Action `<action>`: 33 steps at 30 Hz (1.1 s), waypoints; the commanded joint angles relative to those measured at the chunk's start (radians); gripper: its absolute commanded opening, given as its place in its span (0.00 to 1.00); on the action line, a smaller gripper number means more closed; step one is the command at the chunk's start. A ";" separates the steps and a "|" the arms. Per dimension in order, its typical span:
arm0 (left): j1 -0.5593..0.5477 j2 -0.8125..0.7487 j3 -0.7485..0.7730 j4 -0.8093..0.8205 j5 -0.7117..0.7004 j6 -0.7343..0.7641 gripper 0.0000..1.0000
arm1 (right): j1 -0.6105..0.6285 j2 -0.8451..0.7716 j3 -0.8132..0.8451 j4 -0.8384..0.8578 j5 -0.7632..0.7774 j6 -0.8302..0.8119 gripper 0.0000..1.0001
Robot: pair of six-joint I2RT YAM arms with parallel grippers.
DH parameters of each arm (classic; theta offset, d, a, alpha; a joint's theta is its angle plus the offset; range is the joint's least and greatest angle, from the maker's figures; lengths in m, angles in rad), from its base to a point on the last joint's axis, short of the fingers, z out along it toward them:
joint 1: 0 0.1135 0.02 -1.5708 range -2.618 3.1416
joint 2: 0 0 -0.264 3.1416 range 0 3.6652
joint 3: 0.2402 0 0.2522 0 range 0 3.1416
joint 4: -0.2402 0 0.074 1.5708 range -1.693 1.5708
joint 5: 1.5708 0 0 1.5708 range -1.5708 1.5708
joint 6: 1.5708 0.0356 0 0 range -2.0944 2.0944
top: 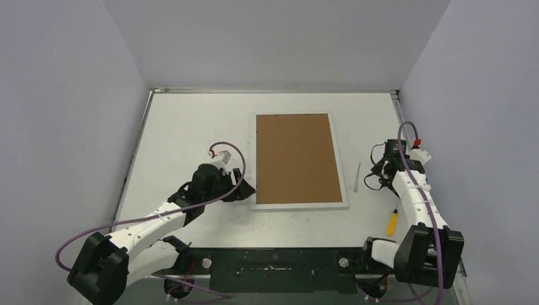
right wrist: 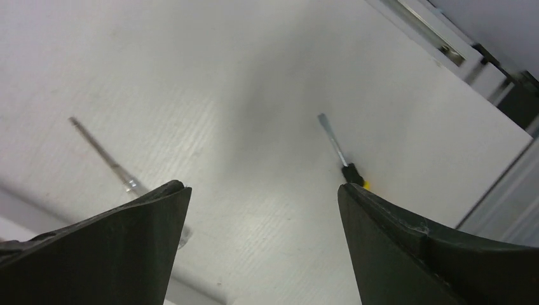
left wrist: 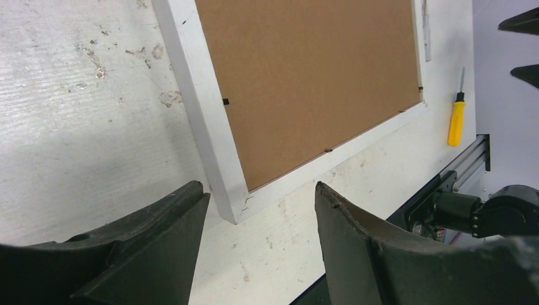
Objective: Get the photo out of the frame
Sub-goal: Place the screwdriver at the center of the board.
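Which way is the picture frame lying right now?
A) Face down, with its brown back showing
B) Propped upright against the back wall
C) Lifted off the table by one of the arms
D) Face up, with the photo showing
A: the frame lies flat on the table with its brown back panel turned up inside the white border, and no photo is in sight.

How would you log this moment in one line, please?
frame: face down, backing on | left claw: open at near corner | right claw: open, empty | screwdriver: loose, right of frame
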 commanded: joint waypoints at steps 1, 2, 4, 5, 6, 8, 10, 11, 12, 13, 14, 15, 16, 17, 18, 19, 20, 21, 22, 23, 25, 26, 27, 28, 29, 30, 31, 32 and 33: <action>0.019 -0.048 0.005 0.052 0.067 0.011 0.61 | -0.093 0.005 -0.001 -0.151 0.106 0.171 0.90; 0.021 -0.053 0.005 0.052 0.077 0.011 0.61 | -0.133 0.007 -0.003 -0.150 0.106 0.169 0.90; 0.024 -0.056 0.005 0.053 0.096 0.012 0.62 | -0.200 0.005 -0.009 -0.136 0.117 0.154 0.90; 0.024 -0.057 0.004 0.056 0.105 0.011 0.62 | -0.232 0.003 -0.014 -0.124 0.118 0.139 0.90; 0.024 -0.057 0.002 0.059 0.113 0.009 0.62 | -0.268 0.004 -0.021 -0.111 0.111 0.126 0.90; 0.024 -0.056 -0.004 0.076 0.128 0.001 0.62 | -0.330 0.013 -0.028 -0.092 0.060 0.100 0.90; 0.024 -0.051 -0.010 0.088 0.140 -0.005 0.62 | -0.364 0.029 -0.044 -0.070 0.032 0.094 0.90; 0.024 -0.049 -0.011 0.091 0.143 -0.007 0.62 | -0.370 0.039 -0.061 -0.053 0.021 0.090 0.90; 0.024 -0.048 -0.013 0.093 0.145 -0.008 0.62 | -0.370 0.048 -0.076 -0.037 0.006 0.086 0.90; 0.024 -0.049 -0.015 0.093 0.146 -0.010 0.62 | -0.371 0.056 -0.096 -0.013 -0.018 0.081 0.90; 0.024 -0.049 -0.018 0.094 0.145 -0.012 0.62 | -0.371 0.062 -0.125 0.029 -0.043 0.077 0.90; 0.024 -0.050 -0.021 0.095 0.145 -0.013 0.63 | -0.370 0.066 -0.155 0.066 -0.069 0.074 0.90; 0.024 -0.052 -0.024 0.095 0.145 -0.014 0.63 | -0.370 0.070 -0.186 0.104 -0.084 0.071 0.90; 0.024 -0.052 -0.028 0.095 0.144 -0.015 0.63 | -0.370 0.077 -0.203 0.125 -0.090 0.069 0.90; 0.024 -0.054 -0.031 0.094 0.143 -0.016 0.63 | -0.370 0.086 -0.209 0.134 -0.091 0.070 0.90; 0.024 -0.055 -0.034 0.092 0.143 -0.017 0.63 | -0.370 0.092 -0.209 0.140 -0.096 0.069 0.90; 0.025 -0.059 -0.036 0.090 0.142 -0.018 0.63 | -0.369 0.093 -0.211 0.148 -0.101 0.065 0.90; 0.025 -0.063 -0.038 0.087 0.141 -0.019 0.63 | -0.369 0.092 -0.214 0.157 -0.105 0.062 0.90; 0.025 -0.068 -0.040 0.083 0.138 -0.019 0.63 | -0.368 0.092 -0.216 0.162 -0.113 0.055 0.90; 0.025 -0.071 -0.042 0.080 0.134 -0.022 0.63 | -0.368 0.092 -0.217 0.166 -0.129 0.044 0.91; 0.025 -0.077 -0.041 0.073 0.128 -0.021 0.63 | -0.362 0.087 -0.220 0.173 -0.145 0.032 0.93; 0.025 -0.078 -0.041 0.072 0.125 -0.022 0.63 | -0.361 0.082 -0.223 0.177 -0.154 0.026 0.95; 0.025 -0.076 -0.038 0.070 0.124 -0.021 0.63 | -0.359 0.080 -0.225 0.178 -0.161 0.024 0.96; 0.025 -0.075 -0.035 0.068 0.123 -0.022 0.63 | -0.356 0.081 -0.226 0.176 -0.165 0.024 0.97; 0.025 -0.072 -0.030 0.066 0.122 -0.021 0.63 | -0.352 0.084 -0.228 0.173 -0.172 0.027 1.00; 0.025 -0.069 -0.026 0.063 0.122 -0.018 0.63 | -0.348 0.088 -0.233 0.169 -0.178 0.031 0.96; 0.025 -0.065 -0.021 0.057 0.121 -0.016 0.63 | -0.344 0.091 -0.237 0.168 -0.186 0.036 0.94; 0.025 -0.064 -0.016 0.051 0.119 -0.014 0.63 | -0.339 0.091 -0.246 0.171 -0.195 0.042 0.91; 0.025 -0.063 -0.013 0.045 0.116 -0.012 0.63 | -0.334 0.091 -0.253 0.174 -0.204 0.048 0.88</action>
